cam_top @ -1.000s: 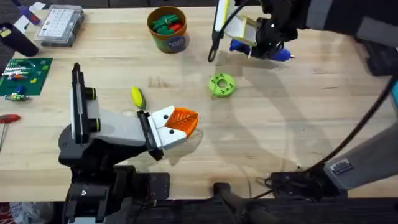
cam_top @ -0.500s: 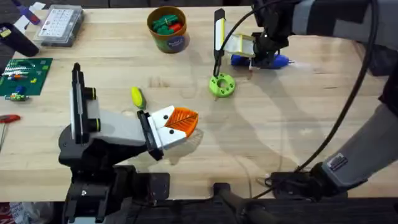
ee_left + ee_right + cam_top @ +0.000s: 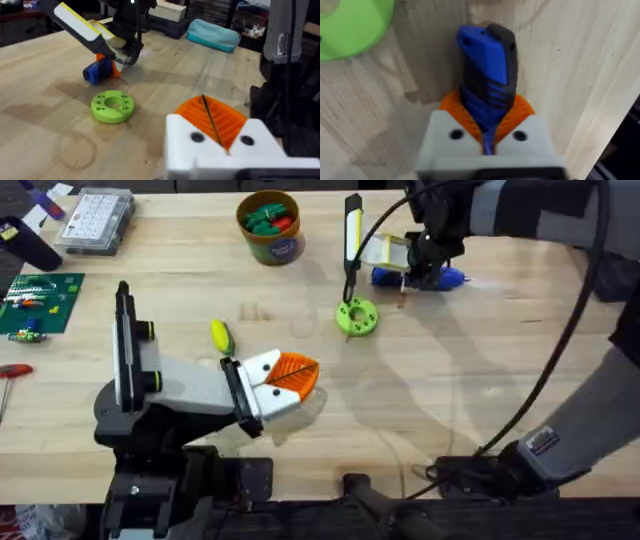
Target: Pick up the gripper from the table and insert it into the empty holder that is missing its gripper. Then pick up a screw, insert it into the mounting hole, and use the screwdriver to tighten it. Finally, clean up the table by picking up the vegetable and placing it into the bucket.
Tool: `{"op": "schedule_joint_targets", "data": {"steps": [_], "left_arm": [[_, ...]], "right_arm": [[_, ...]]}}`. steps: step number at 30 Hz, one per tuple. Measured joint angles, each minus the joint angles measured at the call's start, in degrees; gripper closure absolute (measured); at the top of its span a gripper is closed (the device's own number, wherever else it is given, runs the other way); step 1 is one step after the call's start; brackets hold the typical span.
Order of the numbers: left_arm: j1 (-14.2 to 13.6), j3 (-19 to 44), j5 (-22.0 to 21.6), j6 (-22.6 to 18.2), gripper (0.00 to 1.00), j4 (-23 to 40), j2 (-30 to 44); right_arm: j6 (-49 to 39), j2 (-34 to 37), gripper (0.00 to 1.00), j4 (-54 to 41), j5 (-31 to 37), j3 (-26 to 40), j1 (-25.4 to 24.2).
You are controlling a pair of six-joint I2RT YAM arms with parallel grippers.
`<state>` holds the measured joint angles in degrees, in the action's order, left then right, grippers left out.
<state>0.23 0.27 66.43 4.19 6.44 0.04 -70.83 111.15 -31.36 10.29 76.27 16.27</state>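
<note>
Over on the far right of the wooden table [image 3: 420,390], the right gripper [image 3: 425,268] is down on the bright blue, fat pen-shaped power screwdriver [image 3: 440,277], its white fingers with orange ribbed pads clamped around the blue body; the right wrist view has the screwdriver [image 3: 487,85] wedged squarely between those pads. Just nearer and to the left of it lies a lime-green round disc with holes [image 3: 357,316], flat on the wood. The left gripper [image 3: 290,380] sits low over the near middle of the table, its orange pads pressed together with nothing between them. Close beside it, a little farther back and to the left, the small yellow oblong toy vegetable with a green end [image 3: 220,335] lies on the table. At the far edge, left of the right arm, stands the small round orange-brown bucket with a dark blue label [image 3: 272,242], with green and red pieces inside.
</note>
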Motion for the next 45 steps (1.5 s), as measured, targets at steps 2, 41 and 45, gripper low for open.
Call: {"op": "schedule_joint_targets", "data": {"steps": [2, 41, 45], "left_arm": [[0.0, 0.0, 0.0, 0.2, 0.690, 0.0, 0.0], [0.7, 46.2, -30.0, -11.9, 0.014, 47.5, 33.5], [0.7, 56.8, -37.0, -13.2, 0.014, 60.0, 42.4]], "right_arm": [[0.0, -0.2, 0.614, 0.3, 0.4, 0.1, 0.0], [44.9, -53.9, 0.015, -33.3, 2.1, 0.1, 8.5], [49.0, -58.5, 0.015, -36.1, 2.1, 0.1, 8.8]]}}
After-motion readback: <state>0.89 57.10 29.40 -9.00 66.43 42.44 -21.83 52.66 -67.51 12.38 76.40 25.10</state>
